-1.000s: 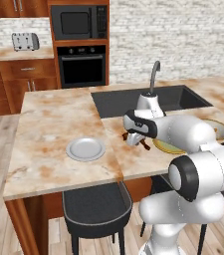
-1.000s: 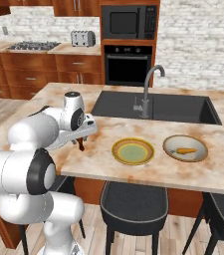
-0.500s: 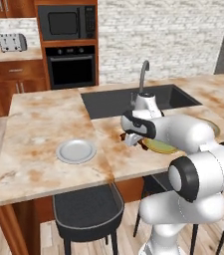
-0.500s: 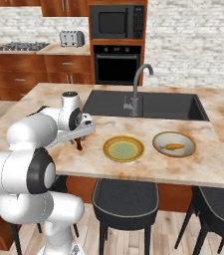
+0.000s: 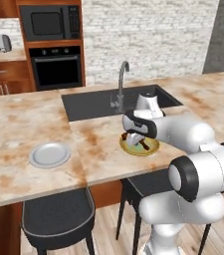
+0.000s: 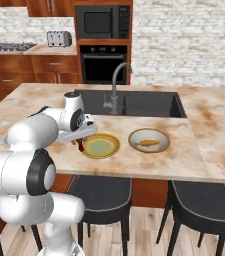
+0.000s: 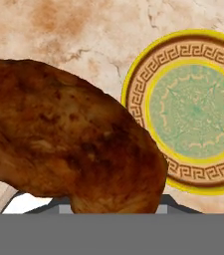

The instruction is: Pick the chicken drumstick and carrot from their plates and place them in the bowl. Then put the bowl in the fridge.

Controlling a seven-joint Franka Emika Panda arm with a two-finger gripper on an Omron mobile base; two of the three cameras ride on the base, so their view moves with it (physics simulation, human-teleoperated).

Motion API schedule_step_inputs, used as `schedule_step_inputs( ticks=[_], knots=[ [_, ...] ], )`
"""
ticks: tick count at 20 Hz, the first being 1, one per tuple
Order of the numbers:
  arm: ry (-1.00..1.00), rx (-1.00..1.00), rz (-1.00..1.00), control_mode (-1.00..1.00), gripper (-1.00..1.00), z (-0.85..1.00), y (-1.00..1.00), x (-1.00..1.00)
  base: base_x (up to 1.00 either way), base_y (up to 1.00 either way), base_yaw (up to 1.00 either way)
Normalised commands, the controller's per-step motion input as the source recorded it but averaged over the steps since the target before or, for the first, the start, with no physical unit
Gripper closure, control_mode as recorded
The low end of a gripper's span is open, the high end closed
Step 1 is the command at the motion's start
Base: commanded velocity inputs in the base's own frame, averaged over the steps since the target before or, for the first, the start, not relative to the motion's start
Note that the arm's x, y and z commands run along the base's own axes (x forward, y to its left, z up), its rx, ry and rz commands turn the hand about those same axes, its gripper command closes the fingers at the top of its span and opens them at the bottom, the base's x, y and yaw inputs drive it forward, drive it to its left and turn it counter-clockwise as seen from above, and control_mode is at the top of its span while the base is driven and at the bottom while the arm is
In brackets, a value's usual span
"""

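Base rolled right; marble island (image 5: 29, 124), brick wall (image 6: 184, 45).

Chicken drumstick (image 7: 68, 142): dark reddish-brown, mottled with paler patches.
Yellow-rimmed plate (image 7: 195, 110): yellow edge, brown band with key pattern, pale green centre.
Grey-white plate (image 5: 50, 155): plain grey-white.
Carrot (image 6: 149, 143): orange.
Bowl (image 6: 149, 140): tan rim, pale beige inside.
Bench (image 5: 24, 124): cream marble, rust-brown blotches.
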Motion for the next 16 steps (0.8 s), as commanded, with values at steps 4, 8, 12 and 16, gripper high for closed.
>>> schedule_step_inputs(
  ticks=[4,8,12,16],
  knots=[
    [0.0,0.0,0.0,1.0,1.0,0.0,0.0,0.0,0.06,-0.67,0.01],
    [0.0,0.0,0.0,1.0,1.0,0.0,0.0,0.0,0.23,-0.55,0.18],
    [0.0,0.0,0.0,1.0,1.0,0.0,0.0,0.0,0.2,-0.58,0.15],
    [0.0,0.0,0.0,1.0,1.0,0.0,0.0,0.0,0.2,-0.51,0.19]
  ],
)
